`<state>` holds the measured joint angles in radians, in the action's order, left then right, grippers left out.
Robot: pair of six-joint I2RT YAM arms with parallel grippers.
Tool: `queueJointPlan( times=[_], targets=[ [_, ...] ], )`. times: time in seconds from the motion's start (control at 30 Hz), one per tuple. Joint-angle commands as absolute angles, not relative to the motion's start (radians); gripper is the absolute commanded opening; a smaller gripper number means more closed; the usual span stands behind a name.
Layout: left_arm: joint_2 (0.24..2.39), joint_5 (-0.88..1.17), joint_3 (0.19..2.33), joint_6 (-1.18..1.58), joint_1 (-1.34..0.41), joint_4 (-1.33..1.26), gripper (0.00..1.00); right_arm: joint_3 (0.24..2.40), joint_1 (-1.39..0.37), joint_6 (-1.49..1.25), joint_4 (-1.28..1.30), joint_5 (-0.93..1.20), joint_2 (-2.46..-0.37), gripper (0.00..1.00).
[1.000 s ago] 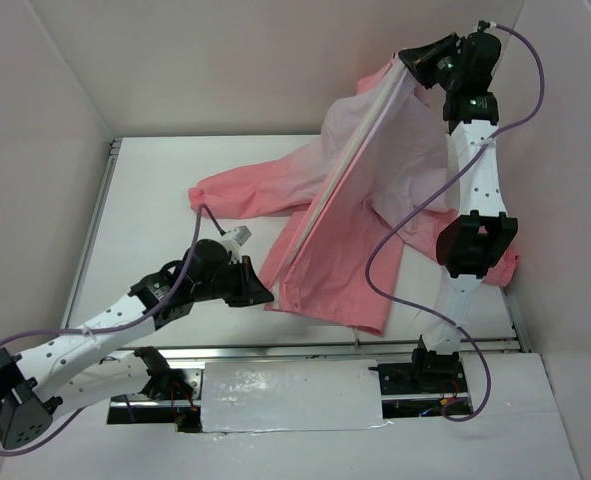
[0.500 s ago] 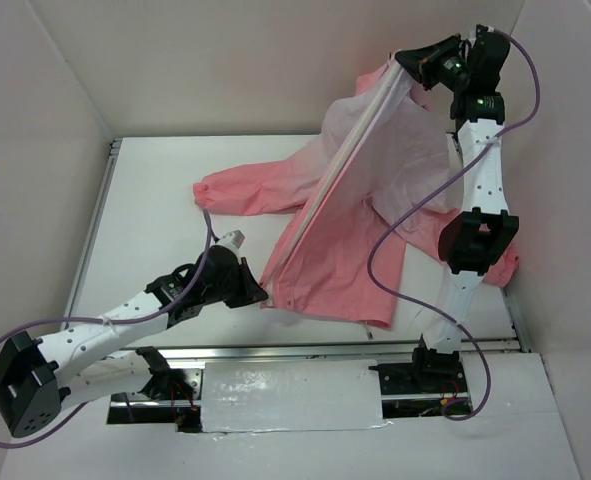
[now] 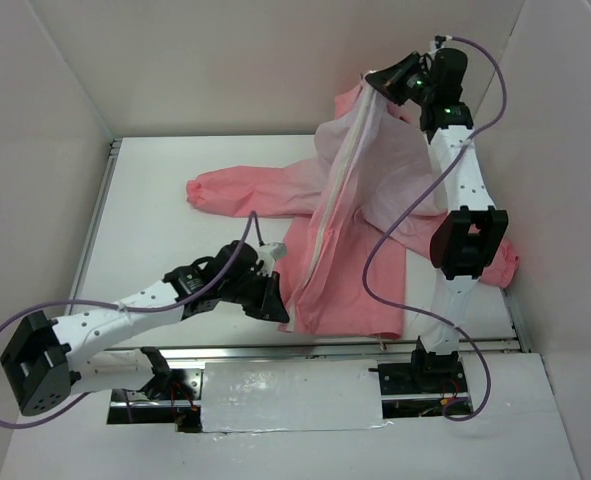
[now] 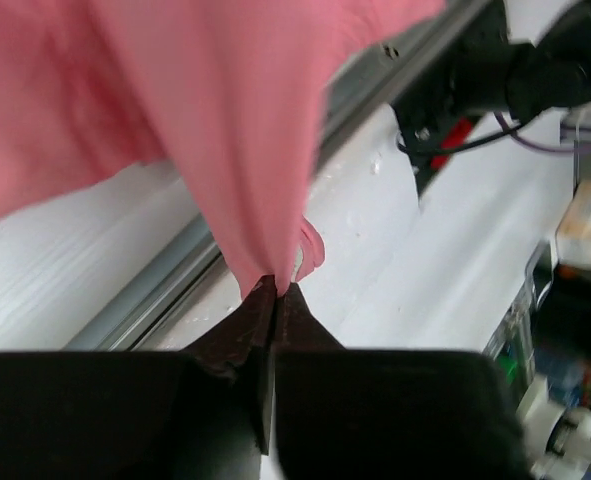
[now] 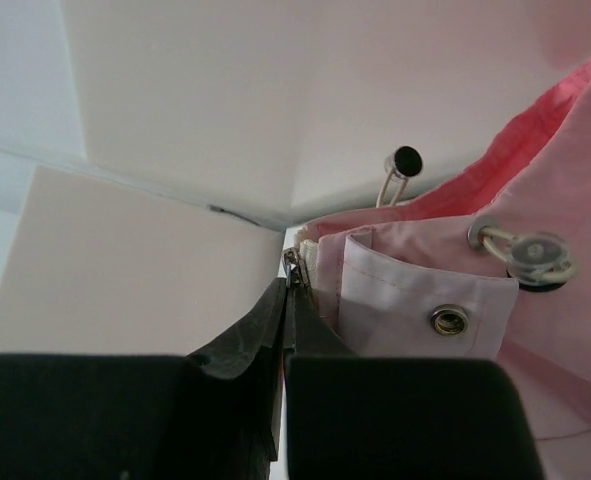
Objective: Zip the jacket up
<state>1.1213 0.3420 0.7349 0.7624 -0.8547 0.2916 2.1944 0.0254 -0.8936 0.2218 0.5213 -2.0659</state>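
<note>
The pink jacket hangs stretched between my two grippers, pale at the chest and coral at the hem and sleeves. Its white zipper runs as a closed line from the collar down toward the hem. My right gripper is raised near the back wall and shut on the zipper pull at the collar. My left gripper is low near the front edge, shut on the coral hem, pinching a fold of it.
One sleeve lies spread to the left on the white table. A metal rail borders the table's near edge. White walls enclose the back and sides. The right arm's purple cable loops in front of the jacket.
My right gripper has moved left along the back wall with the collar. My left gripper has moved right and toward the front edge with the hem. The zipper line now stands steeper.
</note>
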Motion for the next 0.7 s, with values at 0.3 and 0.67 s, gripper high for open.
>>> queueJointPlan(
  times=[0.3, 0.67],
  targets=[
    [1.232, 0.095, 0.902, 0.757, -0.917, 0.409, 0.83, 2.393, -0.061, -0.821, 0.216, 0.558, -2.126, 0.71],
    [1.242, -0.285, 1.132, 0.932, -0.746, 0.642, 0.99, 1.987, -0.084, -0.609, 0.595, 0.128, -1.743, 1.0]
  ],
)
